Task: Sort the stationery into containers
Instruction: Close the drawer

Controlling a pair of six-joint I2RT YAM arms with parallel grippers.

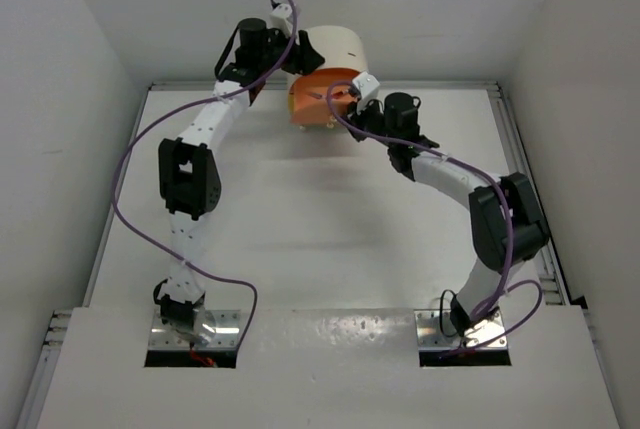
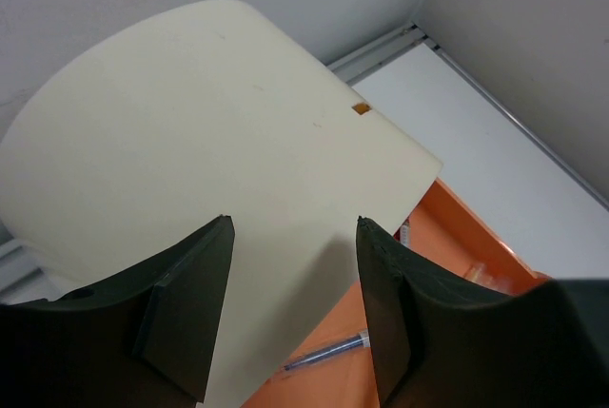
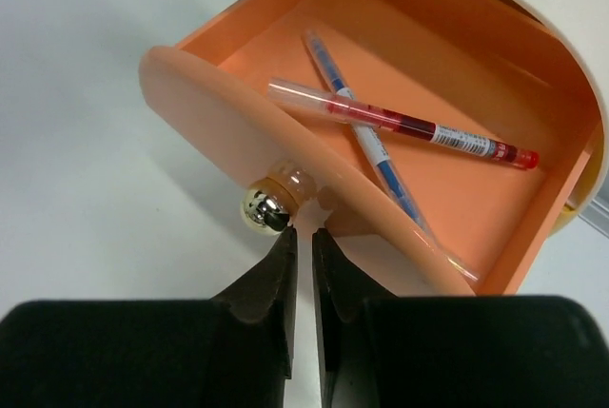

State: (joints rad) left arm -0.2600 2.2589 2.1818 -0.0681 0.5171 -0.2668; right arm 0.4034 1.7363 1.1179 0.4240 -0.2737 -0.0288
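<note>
The cream arch-top box (image 1: 335,46) stands at the back of the table, its orange drawer (image 1: 318,99) pulled open. In the right wrist view the orange drawer (image 3: 400,94) holds a blue pen (image 3: 366,132) and a red pen (image 3: 428,129) lying crossed. My right gripper (image 3: 304,232) is shut, with only a thin gap and nothing between the fingers. Its tips are at the drawer front, just right of the gold knob (image 3: 264,209). My left gripper (image 2: 293,229) is open and empty over the box's cream top (image 2: 190,132). The blue pen (image 2: 328,351) shows below it.
A yellow drawer edge (image 3: 582,189) shows under the orange one. White walls close in the table at the back and on both sides. Purple cables (image 1: 135,154) loop along both arms. No other loose stationery is in view.
</note>
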